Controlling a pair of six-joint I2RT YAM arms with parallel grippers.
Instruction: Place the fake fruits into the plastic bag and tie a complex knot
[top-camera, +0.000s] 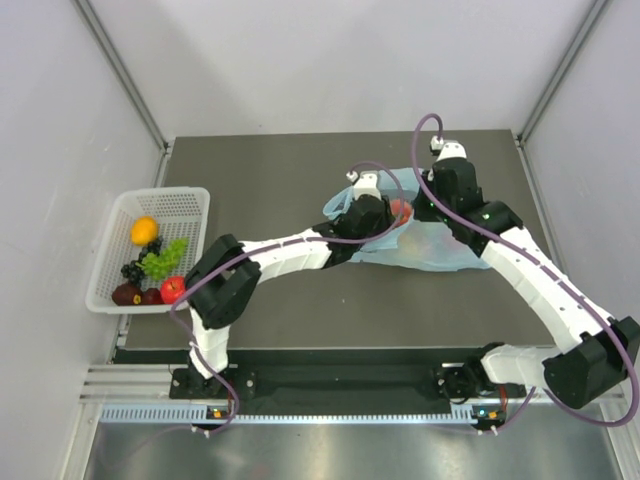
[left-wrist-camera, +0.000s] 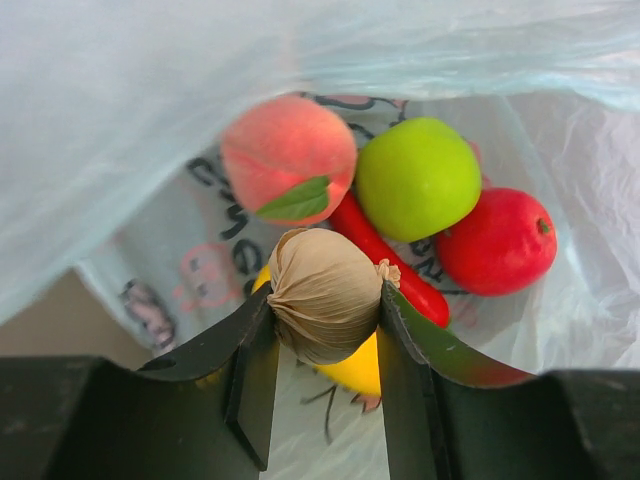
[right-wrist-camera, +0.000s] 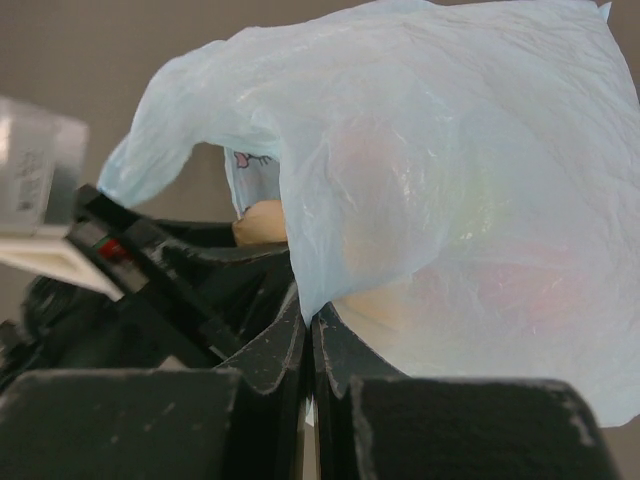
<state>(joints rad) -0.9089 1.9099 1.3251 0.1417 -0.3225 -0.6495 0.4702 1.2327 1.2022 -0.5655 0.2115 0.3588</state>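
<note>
The light-blue plastic bag (top-camera: 430, 245) lies at mid-table with its mouth held open. My left gripper (left-wrist-camera: 326, 300) reaches into the mouth, shut on a beige ribbed fake fruit (left-wrist-camera: 320, 270). Below it inside the bag lie a pink peach (left-wrist-camera: 285, 150), a green apple (left-wrist-camera: 418, 178), a red apple (left-wrist-camera: 497, 242), a long red piece (left-wrist-camera: 385, 260) and a yellow mango (left-wrist-camera: 358, 368). My right gripper (right-wrist-camera: 310, 322) is shut on the bag's rim (right-wrist-camera: 305, 290) and lifts it. The bag's handles are not tied.
A white mesh basket (top-camera: 120, 210) stands at the table's left edge with an orange (top-camera: 144, 230), green grapes (top-camera: 163, 261), a dark plum (top-camera: 127, 293) and a red apple (top-camera: 173, 289). White walls enclose the dark table (top-camera: 270, 180).
</note>
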